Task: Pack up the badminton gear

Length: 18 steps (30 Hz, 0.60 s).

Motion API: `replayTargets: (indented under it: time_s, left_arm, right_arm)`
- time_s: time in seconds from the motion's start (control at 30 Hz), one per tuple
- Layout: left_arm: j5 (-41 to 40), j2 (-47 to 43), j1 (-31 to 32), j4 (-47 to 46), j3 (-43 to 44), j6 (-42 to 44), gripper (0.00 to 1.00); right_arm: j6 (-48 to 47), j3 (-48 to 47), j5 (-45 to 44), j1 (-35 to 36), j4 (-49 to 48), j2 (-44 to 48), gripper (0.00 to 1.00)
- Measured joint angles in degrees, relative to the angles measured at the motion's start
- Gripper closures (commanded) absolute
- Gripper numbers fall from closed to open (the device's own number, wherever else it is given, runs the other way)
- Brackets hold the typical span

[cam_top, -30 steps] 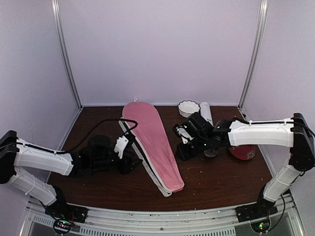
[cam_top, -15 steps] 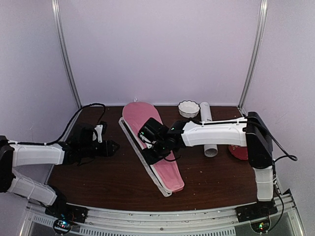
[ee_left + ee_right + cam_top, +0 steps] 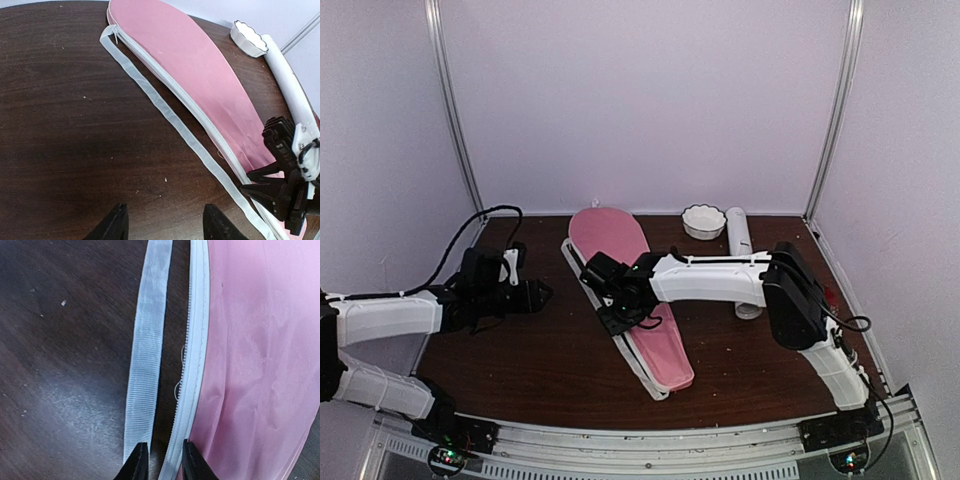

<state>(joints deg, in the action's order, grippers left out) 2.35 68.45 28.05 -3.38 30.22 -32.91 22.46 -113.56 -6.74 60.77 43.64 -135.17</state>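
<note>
The long pink racket-shaped cover [image 3: 620,250] lies diagonally on the dark table, its white zipper edge and a loose white strap [image 3: 165,115] along its left side. My right gripper [image 3: 613,318] hangs low over that left edge. In the right wrist view its jaws [image 3: 162,465] stand a narrow gap apart over the zipper edge [image 3: 192,365], beside the strap [image 3: 147,340]. My left gripper [image 3: 542,295] is open and empty over bare table left of the strap [image 3: 165,225]. The white tube [image 3: 739,240] lies at the back right. Rackets and shuttlecocks are out of view.
The small white scalloped bowl [image 3: 704,220] stands at the back beside the tube's far end. The red dish is hidden behind the right arm. White walls and metal posts close in the table at the back and sides.
My right gripper has swung left from the tube across the cover to its left edge. My left gripper has drawn back left, away from the cover.
</note>
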Motion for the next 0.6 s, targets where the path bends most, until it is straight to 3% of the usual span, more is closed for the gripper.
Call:
replayTargets:
  time_s: [0.13, 0.3, 0.6]
  left_arm:
    - [-0.74, 0.00, -0.11, 0.28, 0.55, 0.33, 0.46]
    - [-1.55, 0.04, -0.57, 0.92, 1.33, 1.14, 0.47]
    - [1.53, 3.85, -5.88, 1.49, 5.01, 2.91, 0.52]
  right_arm:
    - [0.11, 0.07, -1.22, 0.00, 0.66, -1.44, 0.81]
    - [0.52, 4.79, -0.76, 0.00, -2.64, 0.22, 0.99]
    - [0.22, 27.12, 7.26, -0.13, -16.55, 12.92, 1.00]
